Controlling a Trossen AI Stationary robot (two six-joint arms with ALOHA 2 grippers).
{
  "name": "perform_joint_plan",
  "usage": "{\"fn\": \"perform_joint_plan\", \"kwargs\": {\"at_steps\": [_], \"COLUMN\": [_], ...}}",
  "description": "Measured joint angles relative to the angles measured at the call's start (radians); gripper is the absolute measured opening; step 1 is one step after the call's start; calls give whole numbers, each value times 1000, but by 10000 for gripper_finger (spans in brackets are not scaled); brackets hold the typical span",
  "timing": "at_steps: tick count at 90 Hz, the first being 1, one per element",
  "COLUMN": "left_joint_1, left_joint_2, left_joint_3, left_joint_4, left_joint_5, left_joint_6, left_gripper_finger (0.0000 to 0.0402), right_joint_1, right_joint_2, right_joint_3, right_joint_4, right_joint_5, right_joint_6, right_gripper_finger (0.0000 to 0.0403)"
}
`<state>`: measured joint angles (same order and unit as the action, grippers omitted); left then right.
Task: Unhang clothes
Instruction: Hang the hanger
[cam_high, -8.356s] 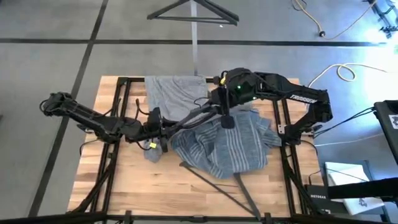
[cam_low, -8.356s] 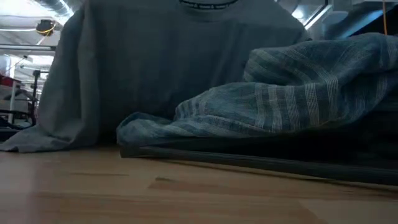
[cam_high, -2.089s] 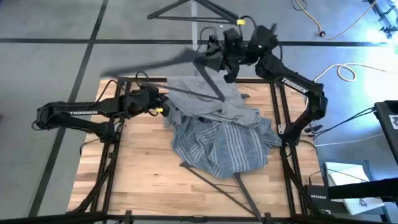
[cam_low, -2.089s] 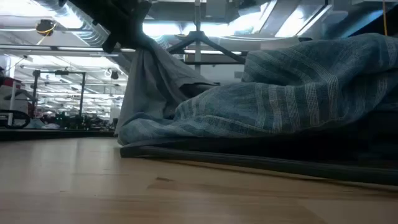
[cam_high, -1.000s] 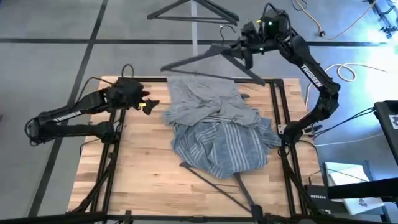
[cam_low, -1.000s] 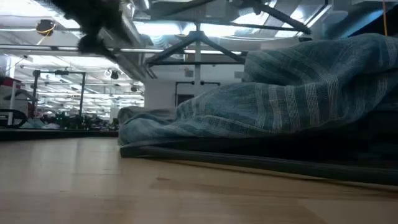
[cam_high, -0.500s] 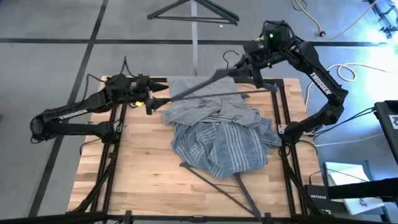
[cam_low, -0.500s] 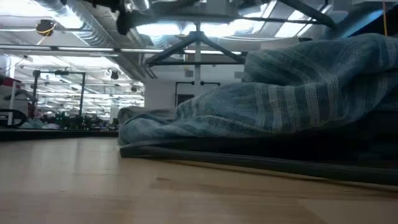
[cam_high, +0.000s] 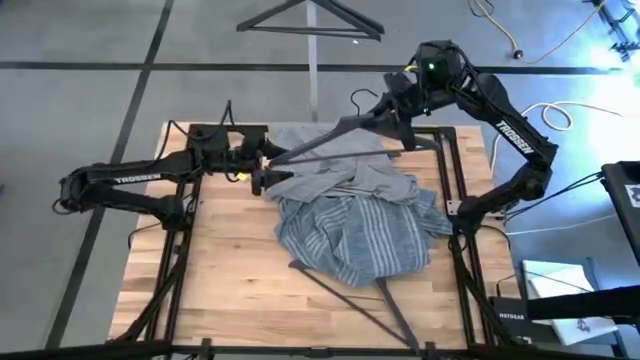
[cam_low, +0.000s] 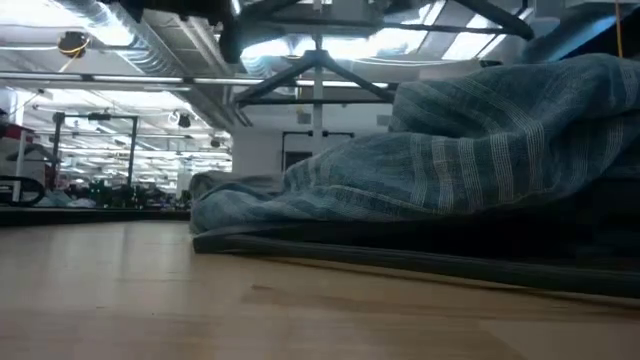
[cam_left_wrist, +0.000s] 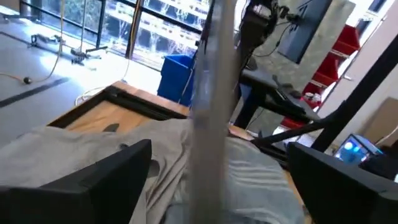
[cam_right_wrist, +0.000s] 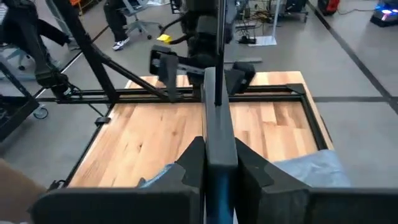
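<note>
The grey T-shirt (cam_high: 335, 178) lies crumpled at the table's far middle. The blue-grey striped shirt (cam_high: 360, 235) is heaped just nearer, partly under it, and fills the right of the low view (cam_low: 470, 150). Above both hangs a bare dark hanger (cam_high: 320, 143), with my right gripper (cam_high: 393, 112) shut on it over the far edge. My left gripper (cam_high: 263, 170) is open at the hanger's left tip. That tip (cam_left_wrist: 211, 106) stands between its two fingers, and no touch shows. My right gripper pinches the hanger between its two fingers at the top of one sloping arm (cam_right_wrist: 217, 140), close to the hook. The fingers (cam_right_wrist: 193, 163) come from the far right and lie along that arm, which runs out ahead of them. The hanger is lifted clear of the shirts.
A second dark hanger (cam_high: 345, 295) sticks out from under the striped shirt toward the near edge. A third hanger (cam_high: 310, 18) hangs on a stand beyond the far edge. Dark frame rails (cam_high: 170, 260) run along the table's left and right sides. Bare wood lies at the near left.
My right gripper has stayed about where it was over the far edge, holding the hanger nearly still. My left gripper, staying open, has moved toward the table's right until that hanger tip stands between its fingers. The shirts have stayed put.
</note>
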<state>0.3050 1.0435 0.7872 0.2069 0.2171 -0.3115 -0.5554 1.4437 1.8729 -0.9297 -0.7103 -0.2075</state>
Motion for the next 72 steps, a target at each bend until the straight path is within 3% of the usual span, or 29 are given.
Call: {"fn": "perform_joint_plan", "kwargs": {"at_steps": [18,72], "left_joint_1": [-12,-24], "left_joint_2": [4,34], "left_joint_3": [0,0], "left_joint_4": [71,121], "left_joint_5": [-59,-127], "left_joint_6": [31,58], "left_gripper_finger": [301,293], "right_joint_1": [-2,-1], "right_joint_2": [0,1], "right_joint_3": [0,0], "right_joint_4": [5,30], "right_joint_5": [-4,-7], "right_joint_6": [1,4], "right_gripper_finger": [26,26]}}
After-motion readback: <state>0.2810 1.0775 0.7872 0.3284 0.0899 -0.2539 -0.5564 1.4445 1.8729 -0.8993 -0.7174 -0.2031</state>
